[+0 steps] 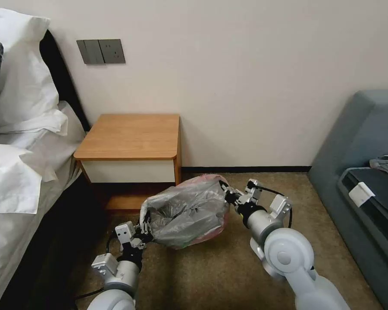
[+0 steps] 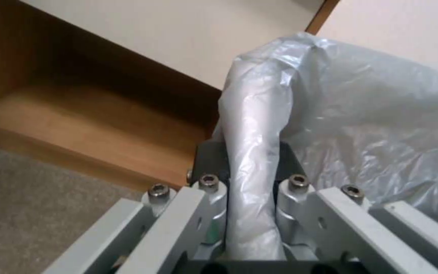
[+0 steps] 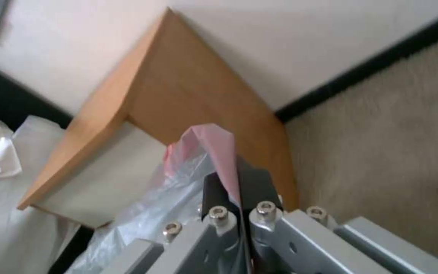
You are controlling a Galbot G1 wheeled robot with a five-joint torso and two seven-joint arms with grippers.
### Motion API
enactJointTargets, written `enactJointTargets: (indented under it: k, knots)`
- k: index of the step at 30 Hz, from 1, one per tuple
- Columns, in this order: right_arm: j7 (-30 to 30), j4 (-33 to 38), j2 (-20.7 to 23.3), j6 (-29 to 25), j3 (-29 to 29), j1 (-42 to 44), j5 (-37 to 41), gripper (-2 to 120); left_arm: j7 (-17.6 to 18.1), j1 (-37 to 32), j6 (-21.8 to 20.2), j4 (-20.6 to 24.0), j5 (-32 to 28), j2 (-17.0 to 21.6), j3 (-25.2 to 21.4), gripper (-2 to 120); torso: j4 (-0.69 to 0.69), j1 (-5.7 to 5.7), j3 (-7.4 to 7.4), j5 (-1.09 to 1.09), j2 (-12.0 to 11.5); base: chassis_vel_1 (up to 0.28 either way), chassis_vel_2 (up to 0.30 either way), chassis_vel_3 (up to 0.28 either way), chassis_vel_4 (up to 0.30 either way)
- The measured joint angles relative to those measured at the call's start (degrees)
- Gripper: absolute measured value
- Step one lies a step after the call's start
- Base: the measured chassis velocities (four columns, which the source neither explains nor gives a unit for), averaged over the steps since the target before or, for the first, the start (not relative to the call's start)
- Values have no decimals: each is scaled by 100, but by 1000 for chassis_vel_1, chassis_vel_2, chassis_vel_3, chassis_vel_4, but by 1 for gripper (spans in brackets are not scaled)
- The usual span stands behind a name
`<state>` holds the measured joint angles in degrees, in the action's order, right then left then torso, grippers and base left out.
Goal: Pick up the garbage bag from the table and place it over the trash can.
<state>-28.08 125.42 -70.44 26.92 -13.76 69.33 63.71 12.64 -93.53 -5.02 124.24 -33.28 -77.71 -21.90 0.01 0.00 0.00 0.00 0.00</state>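
Head view: garbage bag (image 1: 187,215) hangs spread open between both grippers, above the carpet (image 1: 228,275) in front of the table (image 1: 131,135). Left gripper (image 2: 252,167) pinches a grey fold; right gripper (image 3: 239,186) clamps the pink rim.

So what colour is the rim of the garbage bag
Pink-red, on the garbage bag's translucent grey plastic; clearest in the right wrist view.

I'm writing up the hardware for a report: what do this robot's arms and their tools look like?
Both arms are glossy white-grey with rounded joint housings, thick cylindrical forearms and small boxy white modules near the wrists; thin black cables loop beside them. The left tool and right tool have pale grey metal linkage bars fastened with hex-socket bolts, ending in dark flat fingers.
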Motion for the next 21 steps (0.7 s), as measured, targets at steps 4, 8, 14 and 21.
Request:
enactJointTargets:
  k: [4, 8, 14, 21]
  knots:
    - [-55, 56, 23, 37, -49, 119, 171, 0, -19, 47, -55, 28, -253, -6, -73, 6, -1, 0, -1, 0, 0, 0, 0, 0, 0]
    - [-25, 110, 68, 20, -120, 228, 321, 0, -42, 90, -153, 60, -657, -2, -222, 6, -1, 0, -1, 0, 0, 0, 0, 0, 0]
    - [146, 202, 68, -31, -144, 343, 308, 3, -65, 98, -231, 68, -917, 9, -343, 6, -1, 0, -1, -1, 0, 0, 0, 0, 0]
    - [450, 491, 81, -278, -251, 600, 156, 30, -67, 142, -310, 39, -1059, 10, -459, 6, -1, 0, -1, 0, 0, 0, 0, 0, 0]
